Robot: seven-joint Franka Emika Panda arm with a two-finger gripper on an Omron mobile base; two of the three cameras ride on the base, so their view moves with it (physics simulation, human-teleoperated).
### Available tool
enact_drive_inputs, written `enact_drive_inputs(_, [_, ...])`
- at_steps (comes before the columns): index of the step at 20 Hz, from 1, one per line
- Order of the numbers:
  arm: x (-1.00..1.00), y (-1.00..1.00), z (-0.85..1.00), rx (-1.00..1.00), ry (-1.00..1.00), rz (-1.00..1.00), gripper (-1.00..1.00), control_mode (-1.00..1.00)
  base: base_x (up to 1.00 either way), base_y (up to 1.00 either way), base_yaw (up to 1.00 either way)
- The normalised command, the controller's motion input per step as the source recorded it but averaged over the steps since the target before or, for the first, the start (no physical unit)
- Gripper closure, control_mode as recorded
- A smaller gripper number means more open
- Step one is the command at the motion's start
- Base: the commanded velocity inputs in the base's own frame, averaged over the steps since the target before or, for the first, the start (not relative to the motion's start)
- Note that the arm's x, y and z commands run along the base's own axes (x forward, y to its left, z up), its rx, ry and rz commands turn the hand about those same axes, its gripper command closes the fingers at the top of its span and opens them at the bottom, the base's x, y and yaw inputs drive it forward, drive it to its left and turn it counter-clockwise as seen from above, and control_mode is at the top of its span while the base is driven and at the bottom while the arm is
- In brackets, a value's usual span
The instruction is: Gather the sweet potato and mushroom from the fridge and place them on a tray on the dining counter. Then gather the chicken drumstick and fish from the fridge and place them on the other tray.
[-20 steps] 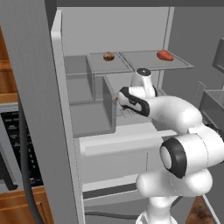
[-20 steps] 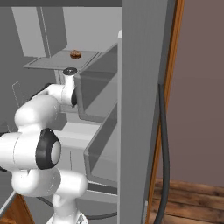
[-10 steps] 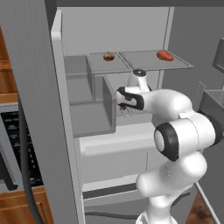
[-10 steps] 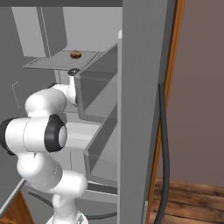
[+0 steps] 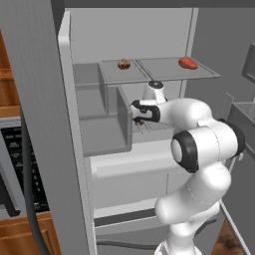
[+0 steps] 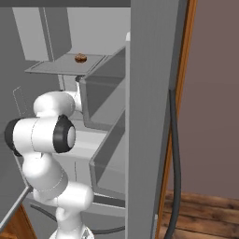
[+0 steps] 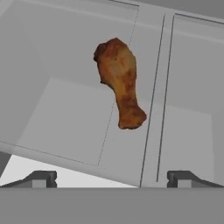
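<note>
Hand view: chicken drumstick [image 7: 119, 81], seemingly ungrasped.

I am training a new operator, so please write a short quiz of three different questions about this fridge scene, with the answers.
1. True or false: the gripper is shut on the chicken drumstick.
2. Which item lies on the right side of the upper shelf in the left base view?
A. the mushroom
B. the sweet potato
C. a fish
3. Fill in: in the hand view, the drumstick lies on a grey ____ inside the fridge.

Key:
1. False. The finger tips stand wide apart, with the drumstick lying ahead of them, untouched.
2. B
3. shelf
</note>
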Motion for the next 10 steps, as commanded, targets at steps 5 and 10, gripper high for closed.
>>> enact_drive_inputs(5, [0.17, 0.0, -0.02, 0.0, -0.01, 0.0, -1.0, -1.0, 0.0, 0.0, 0.0])
enact_drive_inputs(10, [0.2, 0.0, -0.12, -0.01, 0.0, 0.01, -1.0, -1.0, 0.0, 0.0, 0.0])
